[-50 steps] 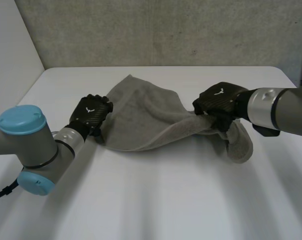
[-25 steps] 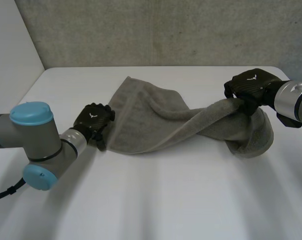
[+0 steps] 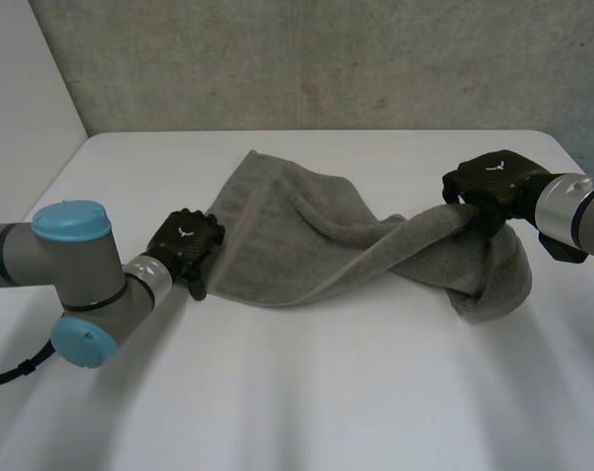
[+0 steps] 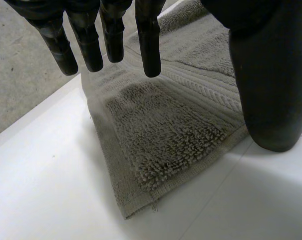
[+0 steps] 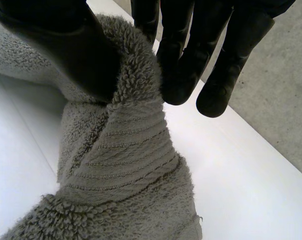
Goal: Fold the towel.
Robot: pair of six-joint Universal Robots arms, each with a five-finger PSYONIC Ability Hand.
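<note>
white table (image 3: 326, 392): right hand (image 3: 493, 183) pinches the twisted towel (image 3: 277, 235).

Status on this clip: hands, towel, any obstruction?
Left hand open, at a corner of the towel. Right hand pinching the opposite end, bunched. Cloth twisted between them, not yet folded. Nothing in the way.

The right hand (image 3: 493, 183) now sits much farther right than a second ago, pulling the towel (image 3: 277, 240) out into a long twisted band. The left hand (image 3: 186, 242) seems slightly nearer the table.
</note>
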